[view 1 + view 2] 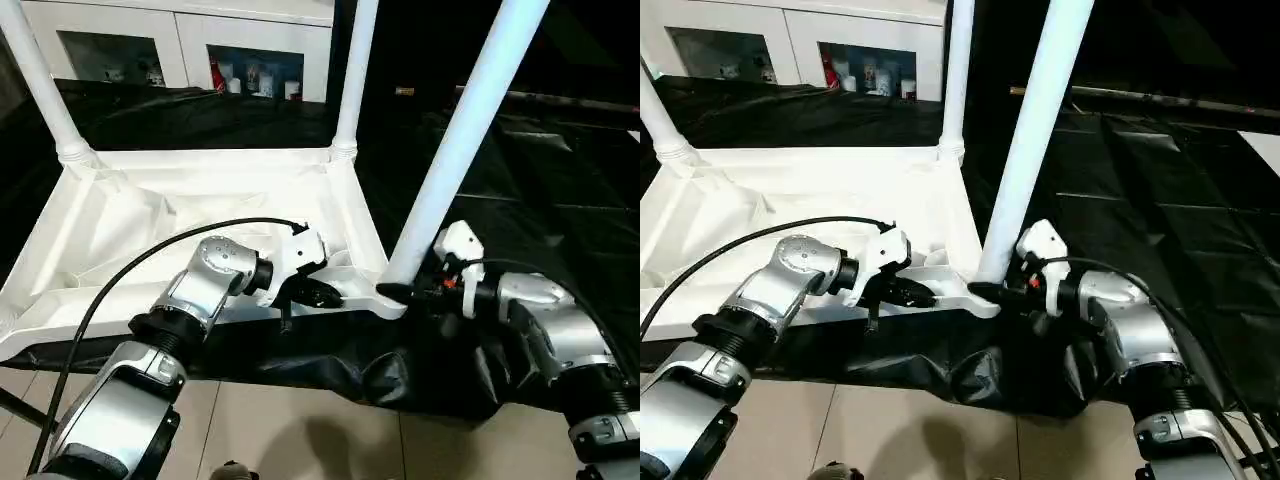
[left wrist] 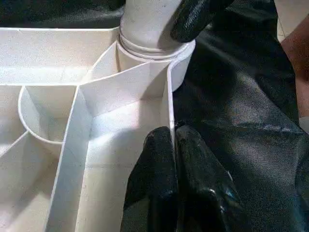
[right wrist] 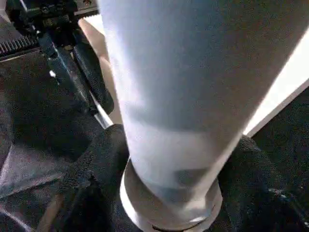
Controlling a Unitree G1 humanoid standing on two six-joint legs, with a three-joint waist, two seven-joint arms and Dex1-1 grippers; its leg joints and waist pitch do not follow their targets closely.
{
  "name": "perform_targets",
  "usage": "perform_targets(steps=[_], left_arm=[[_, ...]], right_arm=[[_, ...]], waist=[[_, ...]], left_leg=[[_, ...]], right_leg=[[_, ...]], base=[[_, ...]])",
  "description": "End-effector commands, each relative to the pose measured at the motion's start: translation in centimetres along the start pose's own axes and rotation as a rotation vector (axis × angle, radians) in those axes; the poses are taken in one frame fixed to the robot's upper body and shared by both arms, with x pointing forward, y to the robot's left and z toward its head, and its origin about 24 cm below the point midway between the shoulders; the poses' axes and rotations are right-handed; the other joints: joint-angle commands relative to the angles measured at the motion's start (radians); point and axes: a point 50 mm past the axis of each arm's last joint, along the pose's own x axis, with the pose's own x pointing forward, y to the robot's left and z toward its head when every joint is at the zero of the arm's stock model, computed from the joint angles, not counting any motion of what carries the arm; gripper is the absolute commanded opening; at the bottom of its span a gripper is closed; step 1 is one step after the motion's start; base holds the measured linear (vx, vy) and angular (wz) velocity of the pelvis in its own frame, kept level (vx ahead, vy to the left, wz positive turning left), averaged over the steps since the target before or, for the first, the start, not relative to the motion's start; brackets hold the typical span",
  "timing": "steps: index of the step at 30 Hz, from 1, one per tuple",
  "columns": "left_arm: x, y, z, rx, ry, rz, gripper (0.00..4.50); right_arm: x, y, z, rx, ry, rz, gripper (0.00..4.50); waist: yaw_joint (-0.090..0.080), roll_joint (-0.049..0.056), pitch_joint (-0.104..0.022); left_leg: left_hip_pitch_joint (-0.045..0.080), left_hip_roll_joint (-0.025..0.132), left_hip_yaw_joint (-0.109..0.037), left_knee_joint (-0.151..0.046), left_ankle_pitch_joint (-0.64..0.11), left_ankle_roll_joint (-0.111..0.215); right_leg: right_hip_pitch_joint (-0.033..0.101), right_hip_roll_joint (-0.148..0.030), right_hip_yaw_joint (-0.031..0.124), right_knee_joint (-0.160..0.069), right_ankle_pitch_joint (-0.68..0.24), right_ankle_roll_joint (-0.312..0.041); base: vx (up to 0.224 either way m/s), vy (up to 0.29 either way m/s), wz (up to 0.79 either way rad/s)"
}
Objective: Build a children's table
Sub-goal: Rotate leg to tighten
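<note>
The children's table top [image 1: 200, 200] lies upside down on the black-draped surface, ribbed underside up. Two white legs [image 1: 355, 70] [image 1: 40, 80] stand in its far corner sockets. A third leg [image 1: 460, 140] rises tilted from the near right socket [image 1: 390, 300]. My left gripper [image 1: 325, 293] is shut on the top's thin near rim, just beside that socket; the rim wall [image 2: 170, 96] runs between its fingertips [image 2: 157, 145]. My right gripper [image 1: 400, 290] grips the base of the near right leg [image 3: 169, 96], one black finger [image 3: 96, 164] pressed against each side.
The black drape [image 1: 520, 180] covers the surface to the right and hangs in folds over the front edge. A white cabinet [image 1: 180, 40] with glass doors stands behind. Beige floor tiles [image 1: 300, 430] lie in front. A black cable [image 1: 150, 255] arcs over my left forearm.
</note>
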Motion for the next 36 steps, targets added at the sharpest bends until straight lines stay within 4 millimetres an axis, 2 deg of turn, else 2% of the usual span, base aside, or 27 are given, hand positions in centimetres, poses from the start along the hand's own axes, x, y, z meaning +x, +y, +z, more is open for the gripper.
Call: perform_targets(steps=[1,4,5,7,9,10,11,12,13,14,15,16,21,25,26,27,29,30,32,34,36], left_arm=[[0.3,-0.3,0.5,0.035,0.001,-0.027,0.0],[0.4,0.0,0.5,0.03,0.006,0.019,0.0],[0.7,0.6,0.6,0.018,0.013,0.094,0.0],[0.8,0.8,0.6,0.015,0.015,0.116,0.0],[1.3,1.4,1.0,-0.009,0.015,0.207,0.0],[1.3,1.4,1.0,-0.009,0.015,0.207,0.0],[2.6,2.4,1.9,-0.076,-0.002,0.375,0.0],[2.7,2.4,2.0,-0.081,-0.003,0.383,0.0],[3.1,2.5,2.3,-0.098,-0.006,0.41,0.0],[3.4,2.5,2.4,-0.107,-0.007,0.422,0.0],[4.0,2.4,2.7,-0.113,-0.009,0.444,0.0],[4.4,2.4,2.9,-0.114,-0.009,0.456,0.0],[7.0,1.2,4.1,-0.097,-0.025,0.413,0.0],[7.4,0.8,4.4,-0.078,-0.033,0.385,0.0],[7.5,0.8,4.5,-0.067,-0.038,0.378,0.0],[7.5,0.8,4.5,-0.06,-0.04,0.378,0.0],[7.4,0.9,4.6,-0.031,-0.048,0.377,0.0],[7.3,1.0,4.6,-0.021,-0.051,0.378,0.0],[7.1,1.1,4.6,-0.005,-0.056,0.378,0.0],[6.7,1.2,4.6,0.024,-0.068,0.372,0.0],[6.6,1.2,4.6,0.038,-0.077,0.361,0.0]], right_arm=[[-0.5,0.0,-0.2,-0.01,0.017,0.006,2.49],[-0.2,0.0,-0.3,0.006,0.003,-0.022,2.17],[0.1,-0.4,-0.7,0.043,-0.017,-0.101,2.1],[0.2,-0.5,-0.8,0.056,-0.023,-0.125,2.04],[0.9,-0.6,-1.5,0.106,-0.031,-0.209,2.01],[0.9,-0.6,-1.5,0.106,-0.031,-0.209,1.99],[3.0,-0.2,-2.5,0.184,-0.03,-0.355,1.99],[3.1,-0.2,-2.5,0.188,-0.03,-0.363,1.99],[3.8,0.0,-2.5,0.209,-0.032,-0.41,1.98],[4.2,0.0,-2.5,0.222,-0.033,-0.435,1.98],[5.0,0.1,-2.5,0.249,-0.034,-0.498,1.98],[5.4,0.1,-2.5,0.266,-0.033,-0.536,1.98],[7.8,0.5,-1.6,0.333,-0.051,-0.668,1.97],[8.5,0.8,-1.1,0.311,-0.056,-0.652,1.97],[8.6,0.8,-1.0,0.305,-0.064,-0.649,1.97],[8.6,0.8,-1.0,0.304,-0.067,-0.654,1.97],[8.3,0.6,-0.9,0.308,-0.084,-0.669,1.97],[8.2,0.5,-0.9,0.312,-0.092,-0.674,2.32],[7.9,0.3,-0.9,0.315,-0.097,-0.685,2.32],[7.2,-0.1,-1.1,0.301,-0.103,-0.718,2.71],[6.7,-0.2,-1.1,0.292,-0.108,-0.729,2.73]], waist=[[-0.002,-0.001,-0.07],[-0.001,-0.001,-0.071],[-0.002,-0.002,-0.07],[-0.001,-0.003,-0.069],[-0.004,-0.002,-0.068],[-0.002,-0.001,-0.069],[-0.007,0.003,-0.067],[-0.006,0.004,-0.067],[-0.008,-0.003,-0.068],[-0.009,-0.003,-0.067],[-0.008,0.006,-0.067],[-0.013,0.003,-0.067],[-0.021,0.005,-0.069],[-0.026,0.006,-0.069],[-0.027,0.001,-0.069],[-0.027,0.004,-0.069],[-0.027,0.002,-0.068],[-0.027,0.003,-0.068],[-0.028,0.001,-0.068],[-0.029,-0.002,-0.067],[-0.026,-0.001,-0.068]], left_leg=[[0.02,0.019,0.005,-0.066,-0.243,0.041],[0.021,0.02,0.005,-0.065,-0.244,0.038],[0.02,0.02,0.005,-0.066,-0.244,0.038],[0.024,0.019,0.005,-0.066,-0.266,0.027],[0.02,0.018,0.004,-0.068,-0.275,0.02],[0.022,0.017,0.004,-0.067,-0.278,0.015],[0.022,0.016,0.004,-0.068,-0.289,0.005],[0.027,0.017,0.003,-0.069,-0.3,-0.006],[0.024,0.014,-0.001,-0.07,-0.31,-0.016],[0.02,0.013,-0.001,-0.072,-0.307,-0.015],[0.024,0.014,-0.002,-0.072,-0.318,-0.016],[0.021,0.014,-0.003,-0.074,-0.322,-0.02],[0.019,0.011,-0.002,-0.074,-0.322,-0.014],[0.019,0.011,-0.001,-0.074,-0.328,-0.005],[0.019,0.01,-0.001,-0.073,-0.329,-0.003],[0.018,0.01,-0.001,-0.074,-0.33,0.0],[0.019,0.011,-0.001,-0.074,-0.336,0.004],[0.019,0.011,-0.001,-0.075,-0.336,0.003],[0.019,0.011,-0.001,-0.075,-0.34,0.005],[0.018,0.011,0.0,-0.075,-0.337,0.006],[0.02,0.012,0.0,-0.075,-0.335,0.008]], right_leg=[[0.049,-0.042,0.031,-0.069,-0.174,-0.248],[0.048,-0.042,0.031,-0.069,-0.179,-0.246],[0.048,-0.042,0.032,-0.069,-0.179,-0.245],[0.044,-0.043,0.031,-0.075,-0.225,-0.236],[0.044,-0.044,0.032,-0.078,-0.258,-0.22],[0.043,-0.044,0.031,-0.079,-0.263,-0.218],[0.038,-0.042,0.032,-0.079,-0.275,-0.213],[0.035,-0.043,0.032,-0.081,-0.288,-0.212],[0.042,-0.044,0.028,-0.083,-0.32,-0.2],[0.044,-0.043,0.029,-0.083,-0.329,-0.191],[0.039,-0.045,0.03,-0.087,-0.339,-0.184],[0.038,-0.043,0.03,-0.086,-0.333,-0.183],[0.038,-0.041,0.031,-0.088,-0.309,-0.179],[0.039,-0.038,0.03,-0.089,-0.286,-0.177],[0.04,-0.038,0.03,-0.089,-0.287,-0.177],[0.041,-0.039,0.03,-0.09,-0.295,-0.176],[0.038,-0.04,0.031,-0.093,-0.309,-0.171],[0.039,-0.04,0.031,-0.092,-0.31,-0.171],[0.038,-0.04,0.031,-0.093,-0.314,-0.17],[0.038,-0.04,0.031,-0.093,-0.318,-0.168],[0.037,-0.041,0.032,-0.094,-0.32,-0.165]], base=[[0.0,0.0,0.0],[0.0,0.0,0.0],[0.0,0.0,0.0],[0.0,0.0,0.0],[0.0,0.0,0.0],[0.0,0.0,0.0],[0.0,0.0,0.0],[0.0,0.0,0.0],[0.0,0.0,0.0],[0.0,0.0,0.0],[0.0,0.0,0.0],[0.0,0.0,0.0],[0.0,0.0,0.0],[0.0,0.0,0.0],[0.0,0.0,0.0],[0.0,0.0,0.0],[0.0,0.0,0.0],[0.0,0.0,0.0],[0.0,0.0,0.0],[0.0,0.0,0.0],[0.0,0.0,0.0]])
